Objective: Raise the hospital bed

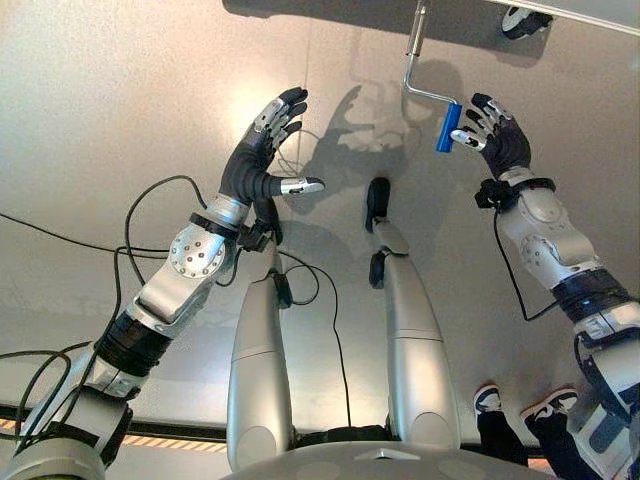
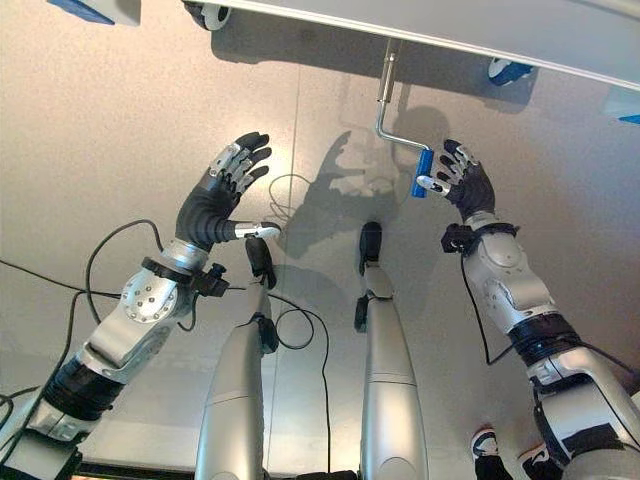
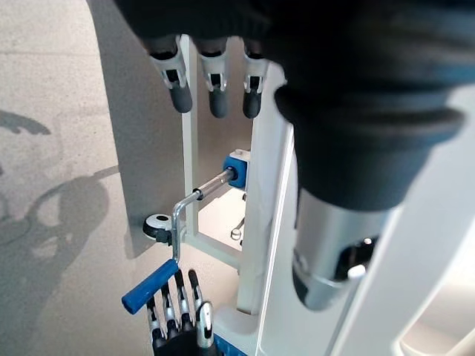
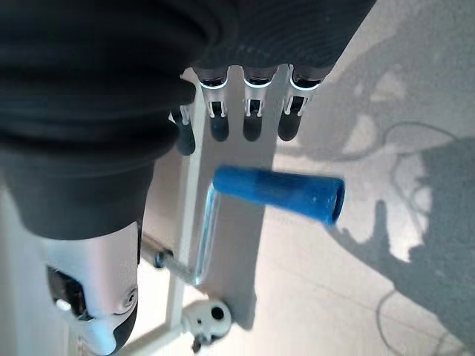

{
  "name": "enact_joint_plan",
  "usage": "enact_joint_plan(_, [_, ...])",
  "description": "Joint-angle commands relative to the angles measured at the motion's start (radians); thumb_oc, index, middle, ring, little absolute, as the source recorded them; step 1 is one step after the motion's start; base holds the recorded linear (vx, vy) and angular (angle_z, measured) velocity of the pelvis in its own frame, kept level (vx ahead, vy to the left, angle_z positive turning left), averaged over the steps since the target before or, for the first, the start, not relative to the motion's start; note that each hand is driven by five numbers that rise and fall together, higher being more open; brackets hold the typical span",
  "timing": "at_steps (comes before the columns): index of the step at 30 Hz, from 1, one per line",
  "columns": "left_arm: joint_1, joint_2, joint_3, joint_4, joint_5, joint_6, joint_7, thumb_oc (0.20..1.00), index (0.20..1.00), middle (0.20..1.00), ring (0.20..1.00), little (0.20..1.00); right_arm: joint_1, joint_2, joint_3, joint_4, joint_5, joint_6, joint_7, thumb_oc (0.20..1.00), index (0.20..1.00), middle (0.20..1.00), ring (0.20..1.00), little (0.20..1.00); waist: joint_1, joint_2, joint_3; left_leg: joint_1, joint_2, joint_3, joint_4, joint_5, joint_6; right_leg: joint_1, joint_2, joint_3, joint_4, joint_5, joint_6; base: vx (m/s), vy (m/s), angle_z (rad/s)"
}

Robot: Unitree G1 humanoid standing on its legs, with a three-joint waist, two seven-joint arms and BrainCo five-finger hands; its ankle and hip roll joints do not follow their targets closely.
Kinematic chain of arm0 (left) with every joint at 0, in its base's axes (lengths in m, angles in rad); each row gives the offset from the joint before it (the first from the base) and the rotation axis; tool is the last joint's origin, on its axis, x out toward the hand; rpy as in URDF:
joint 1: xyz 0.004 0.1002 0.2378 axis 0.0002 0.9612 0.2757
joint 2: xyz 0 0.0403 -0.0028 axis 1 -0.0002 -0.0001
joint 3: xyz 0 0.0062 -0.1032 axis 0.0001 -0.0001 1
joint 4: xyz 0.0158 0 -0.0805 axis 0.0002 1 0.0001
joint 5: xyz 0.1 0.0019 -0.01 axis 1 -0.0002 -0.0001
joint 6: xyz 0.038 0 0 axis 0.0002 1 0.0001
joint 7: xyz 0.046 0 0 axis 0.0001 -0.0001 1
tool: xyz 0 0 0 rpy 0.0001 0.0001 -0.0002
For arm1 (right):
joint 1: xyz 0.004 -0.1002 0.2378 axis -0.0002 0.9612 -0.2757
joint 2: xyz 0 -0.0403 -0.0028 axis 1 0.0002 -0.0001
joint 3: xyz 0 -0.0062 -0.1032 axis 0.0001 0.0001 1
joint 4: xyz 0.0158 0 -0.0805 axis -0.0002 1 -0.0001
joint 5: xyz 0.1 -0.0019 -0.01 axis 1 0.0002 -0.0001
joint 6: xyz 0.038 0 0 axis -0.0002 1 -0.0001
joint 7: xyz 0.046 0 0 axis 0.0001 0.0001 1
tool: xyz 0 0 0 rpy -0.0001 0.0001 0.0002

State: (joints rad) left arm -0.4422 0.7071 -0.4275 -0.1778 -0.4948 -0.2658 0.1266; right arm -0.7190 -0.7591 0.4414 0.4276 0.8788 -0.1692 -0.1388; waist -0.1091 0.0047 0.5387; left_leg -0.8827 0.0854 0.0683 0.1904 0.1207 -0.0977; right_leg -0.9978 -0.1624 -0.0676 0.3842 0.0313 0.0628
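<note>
Fingers (image 2: 452,160) of the right hand (image 2: 466,185) are straight and spread, their dark tips just beside the blue cylindrical plastic grip (image 2: 423,172) of the bent silver metal crank (image 2: 384,106); I cannot tell whether any tip touches it, and nothing is curled round it. In the right wrist view the blue grip (image 4: 278,194) lies just past the row of fingertips (image 4: 252,126), crosswise to them, with a gap showing between the tips and the grip. The crank's rod runs from the grip, away from the right fingers, up to the white metal frame of the hospital bed (image 2: 470,28), which stands beyond both hands on small grey-and-white castor wheels (image 2: 206,14).

The left hand (image 1: 262,150) is held over the pale grey floor (image 1: 110,110), well apart from the crank, on the far side of it from the right hand. Its fingers (image 1: 283,108) are straight and fanned out, the thumb stuck out sideways, holding nothing. In the left wrist view its fingertips (image 3: 215,100) point toward the bed frame (image 3: 261,222) and the crank (image 3: 185,215), with the right hand (image 3: 178,326) near the blue grip (image 3: 150,287).
</note>
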Motion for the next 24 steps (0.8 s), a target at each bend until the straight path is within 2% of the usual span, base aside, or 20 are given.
enact_joint_plan(1, [0.025, 0.021, -0.008, -0.134, -0.018, -0.043, -0.008, 1.000, 1.000, 1.000, 1.000, 1.000, -0.064, 0.000, 0.024, 0.065, 0.041, -0.001, 0.014, 1.000, 1.000, 1.000, 1.000, 1.000, 0.029, -0.033, -0.019, -0.026, -0.020, 0.001, 0.076, -0.061, 0.005, 0.052, 0.013, 0.008, -0.177, 0.101, 0.088, 0.00, 0.000, 0.00])
enact_joint_plan(5, [0.017, 0.000, -0.014, -0.133, -0.018, -0.043, -0.005, 1.000, 1.000, 1.000, 1.000, 1.000, -0.156, 0.051, 0.063, 0.205, 0.006, 0.032, 0.012, 1.000, 1.000, 1.000, 1.000, 1.000, 0.037, -0.025, -0.019, -0.029, -0.021, 0.002, 0.075, -0.063, 0.006, 0.050, 0.014, 0.007, -0.177, 0.101, 0.086, 0.00, 0.000, 0.00])
enact_joint_plan(6, [0.017, -0.014, -0.014, -0.133, -0.024, -0.042, -0.005, 1.000, 1.000, 1.000, 1.000, 1.000, -0.203, 0.087, 0.069, 0.287, -0.027, 0.049, 0.004, 1.000, 1.000, 1.000, 1.000, 1.000, 0.042, -0.019, -0.019, -0.030, -0.023, 0.003, 0.075, -0.063, 0.006, 0.050, 0.014, 0.007, -0.179, 0.101, 0.086, 0.00, 0.000, 0.00])
enact_joint_plan(9, [0.017, -0.027, -0.007, -0.134, -0.030, -0.035, -0.004, 1.000, 1.000, 1.000, 1.000, 1.000, -0.232, 0.129, 0.060, 0.357, -0.048, 0.056, -0.011, 1.000, 1.000, 1.000, 1.000, 1.000, 0.043, -0.016, -0.019, -0.029, -0.023, 0.004, 0.071, -0.062, 0.006, 0.051, 0.016, 0.008, -0.181, 0.099, 0.086, 0.00, 0.000, 0.00])
enact_joint_plan(24, [0.001, -0.078, 0.001, -0.118, -0.022, -0.030, 0.005, 1.000, 1.000, 1.000, 1.000, 1.000, -0.281, 0.232, 0.024, 0.591, -0.085, 0.081, -0.003, 1.000, 1.000, 1.000, 1.000, 1.000, 0.046, -0.011, -0.019, -0.019, -0.027, 0.003, 0.053, -0.060, 0.011, 0.052, 0.018, 0.007, -0.187, 0.100, 0.089, 0.00, 0.000, 0.00])
